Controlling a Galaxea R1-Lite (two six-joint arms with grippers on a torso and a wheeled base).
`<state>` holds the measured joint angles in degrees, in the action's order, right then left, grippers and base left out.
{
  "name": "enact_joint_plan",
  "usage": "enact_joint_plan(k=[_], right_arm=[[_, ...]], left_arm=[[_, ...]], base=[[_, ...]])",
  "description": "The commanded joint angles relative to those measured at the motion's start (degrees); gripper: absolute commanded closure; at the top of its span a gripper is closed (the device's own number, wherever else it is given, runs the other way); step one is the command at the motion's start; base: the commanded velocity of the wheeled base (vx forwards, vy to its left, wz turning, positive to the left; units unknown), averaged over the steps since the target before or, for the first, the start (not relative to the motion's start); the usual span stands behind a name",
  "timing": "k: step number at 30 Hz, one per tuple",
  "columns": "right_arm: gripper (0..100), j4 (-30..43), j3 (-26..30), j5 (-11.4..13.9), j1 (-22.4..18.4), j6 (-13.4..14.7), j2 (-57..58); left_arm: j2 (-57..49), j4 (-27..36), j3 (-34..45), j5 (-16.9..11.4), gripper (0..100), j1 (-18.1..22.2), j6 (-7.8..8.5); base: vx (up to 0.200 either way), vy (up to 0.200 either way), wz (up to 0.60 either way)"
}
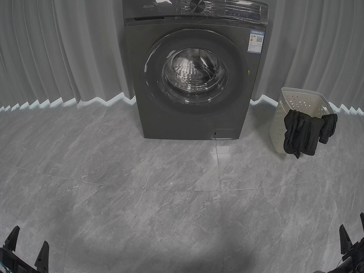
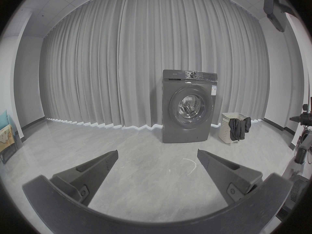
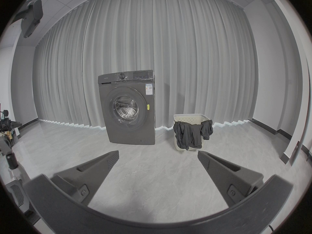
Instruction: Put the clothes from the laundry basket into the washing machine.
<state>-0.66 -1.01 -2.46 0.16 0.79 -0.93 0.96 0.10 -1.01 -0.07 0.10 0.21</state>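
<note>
Black clothes draped over laundry basket rim — well ahead of left gripper, right gripper; both splayed, empty.

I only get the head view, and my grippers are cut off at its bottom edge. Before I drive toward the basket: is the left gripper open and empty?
Observer: Yes. The left gripper is open, with nothing in it.
Operator: And the right one?
Observer: The right gripper is open and empty too.
Operator: What stands off to my right, outside my frame?
Observer: A wall with a dark skirting board, some way past the laundry basket that has the black clothes hanging over its rim.
</note>
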Motion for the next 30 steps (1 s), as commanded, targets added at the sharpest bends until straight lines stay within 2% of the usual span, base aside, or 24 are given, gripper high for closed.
enact_joint_plan(k=[1,16,30], right_arm=[[0,0.0,1.0,0.0,0.0,0.0,0.9],[0,0.0,1.0,0.0,0.0,0.0,0.9],[0,0.0,1.0,0.0,0.0,0.0,0.9]], left_arm=[[-1.0,0.0,0.9,0.1,0,0.0,-0.21],[-1.0,0.0,0.9,0.2,0,0.0,-0.65],[-1.0,0.0,0.9,0.2,0,0.0,-0.38]], base=[[0.000,0.000,0.00],[0.187,0.000,0.00],[0.200,0.000,0.00]])
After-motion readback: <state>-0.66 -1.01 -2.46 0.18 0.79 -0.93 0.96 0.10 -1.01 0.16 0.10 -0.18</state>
